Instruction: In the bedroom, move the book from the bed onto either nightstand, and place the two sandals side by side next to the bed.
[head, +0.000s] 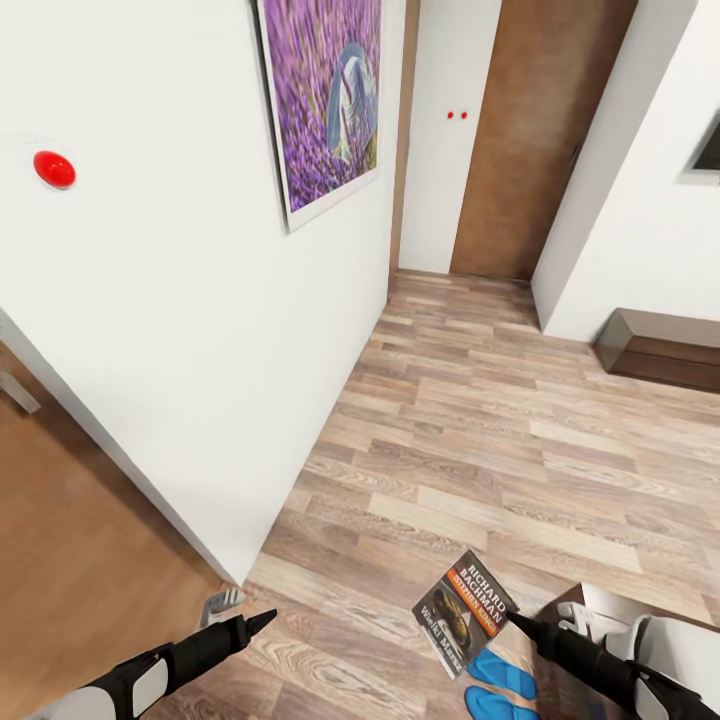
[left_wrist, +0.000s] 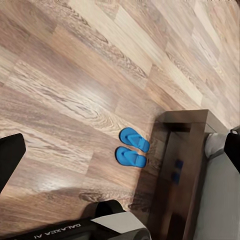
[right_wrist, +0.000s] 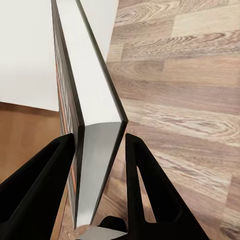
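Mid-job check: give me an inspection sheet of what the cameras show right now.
Surface: wood-plank floor.
Job's things: book held off the floor in the right gripper; two blue sandals side by side on the floor beside the bed frame.
Clutter: nothing seen.
Grippers: right jaws shut on the book; left gripper holds nothing, jaw state unclear.
Cables: nothing seen.
Surroundings: white wall, lavender picture, red round fixture.

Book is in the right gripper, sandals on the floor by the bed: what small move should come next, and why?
Probably turn the base to bring a nightstand into view. The right gripper is clamped on the book, held above the floor, and the two sandals already lie side by side next to the bed. Ahead stand a wall and a hallway.
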